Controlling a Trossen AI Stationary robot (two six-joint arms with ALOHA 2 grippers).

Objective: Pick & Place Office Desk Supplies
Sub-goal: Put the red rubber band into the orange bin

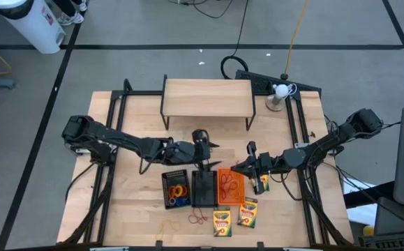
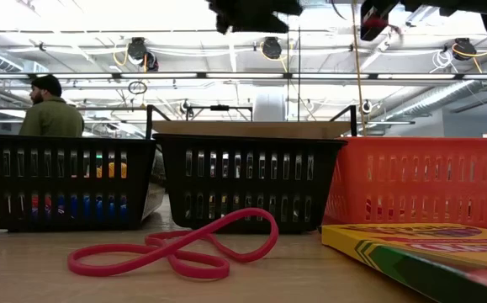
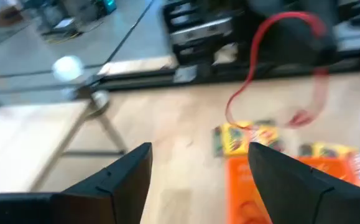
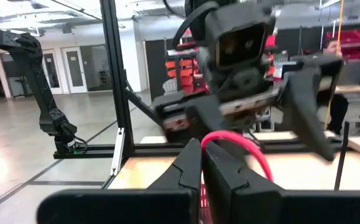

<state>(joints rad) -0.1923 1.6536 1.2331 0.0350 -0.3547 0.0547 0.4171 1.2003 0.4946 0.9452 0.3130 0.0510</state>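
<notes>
Right wrist view: right gripper (image 4: pixel 202 163) has its fingers pressed together on a red rubber band (image 4: pixel 242 146), pinching 1 strand; the rest of the loop arcs free above the tips. Left wrist view shows the same band (image 3: pixel 273 59) dangling as a limp loop across from the left gripper (image 3: pixel 198 177), whose fingers stand wide apart with nothing between them.

High view: left gripper (image 1: pixel 203 139) sits just behind the middle black tray (image 1: pixel 203 188), right gripper (image 1: pixel 252 166) at the orange tray's back edge, near the middle. Left black tray (image 1: pixel 174 188) holds a few bands. 2 crayon boxes (image 1: pixel 222 222) lie on the table in front of the orange tray, a 3rd looks to sit under the right arm. Another red band (image 2: pixel 176 247) lies loose on the table in front of the trays; a thin yellowish one is near the front edge, hard to make out.

Handling, my read:
- Band: near weightless, floppy, stretchy, slightly grippy. It will swing and may snag on the mesh. Pinch 1 strand, lift clear, release low over the tray so it doesn't bounce or hang on the rim.
- Band lying flat on the table: take it where the loop crosses and stands proud.
- Crayon boxes: light, stiff card, smooth faces. Grip across the narrow width, moderate squeeze, or it will crush.
</notes>
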